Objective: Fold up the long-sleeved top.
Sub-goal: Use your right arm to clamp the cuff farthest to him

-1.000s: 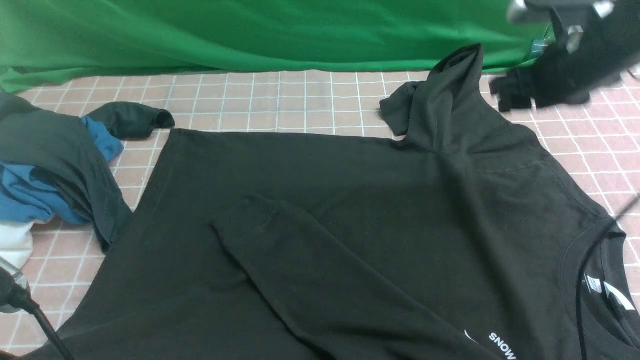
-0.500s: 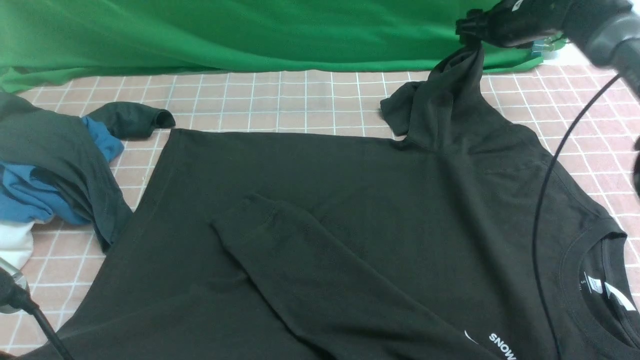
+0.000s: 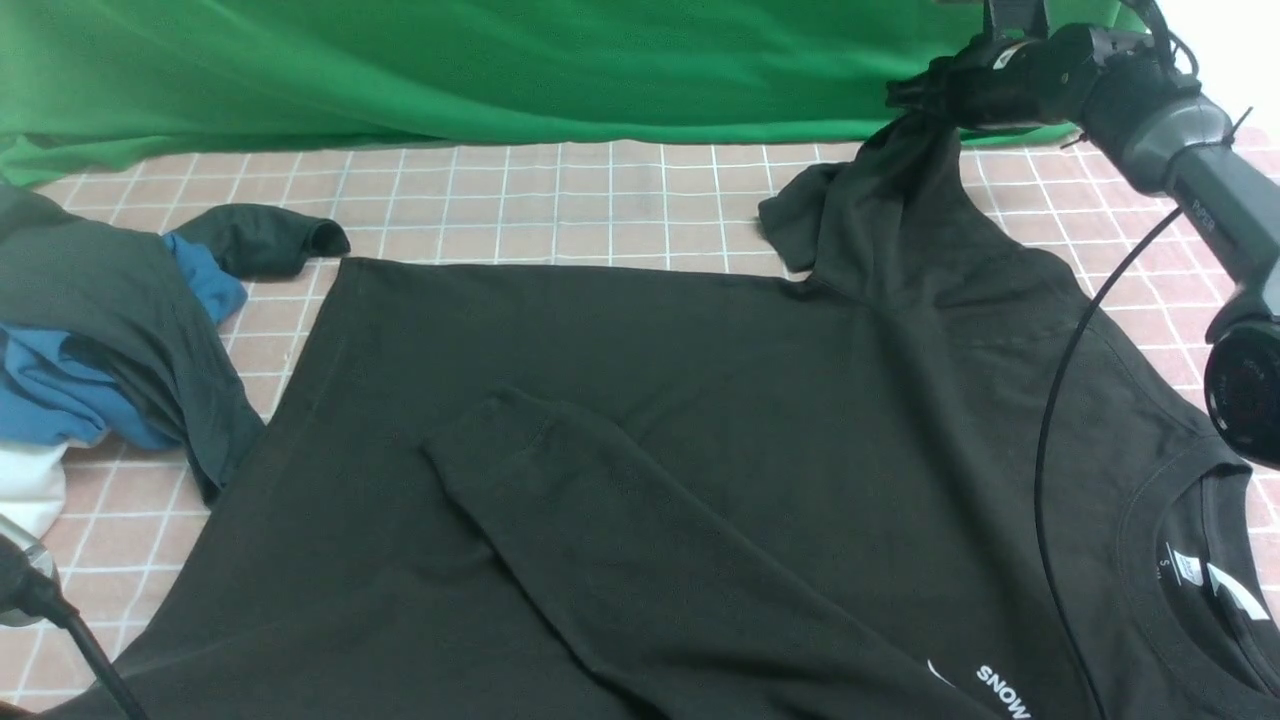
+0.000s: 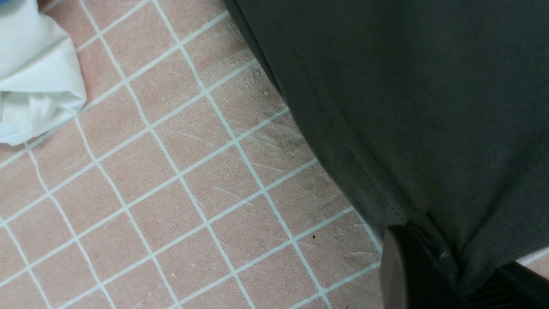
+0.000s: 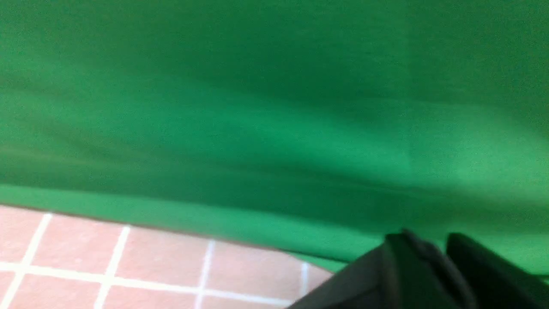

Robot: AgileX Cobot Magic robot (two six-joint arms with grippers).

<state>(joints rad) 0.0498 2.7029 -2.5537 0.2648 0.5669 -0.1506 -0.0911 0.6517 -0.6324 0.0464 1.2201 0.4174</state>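
The long-sleeved top [image 3: 700, 400], black, lies spread over the pink tiled table [image 3: 560, 200], neck [image 3: 1190, 540] at the near right beside white lettering [image 3: 1000, 690]. One sleeve [image 3: 600, 520] is folded across the body. The other sleeve [image 3: 900, 200] rises to a peak at the far right, where my right gripper [image 3: 918, 95] is shut on its tip. In the right wrist view a ridge of black cloth sits between the fingers of the right gripper [image 5: 429, 242]. My left gripper [image 4: 454, 274] is shut on the top's hem [image 4: 343, 141], low over the tiles.
A dark grey garment bunched with blue cloth [image 3: 100, 330] and a white cloth [image 3: 25, 490] lie at the left edge. The green backdrop [image 3: 500, 60] hangs along the far side. A black cable [image 3: 1060, 420] loops from the right arm over the top.
My right gripper swung in from the far right to the raised sleeve's tip and shut on it. The top's body and the left gripper have not moved.
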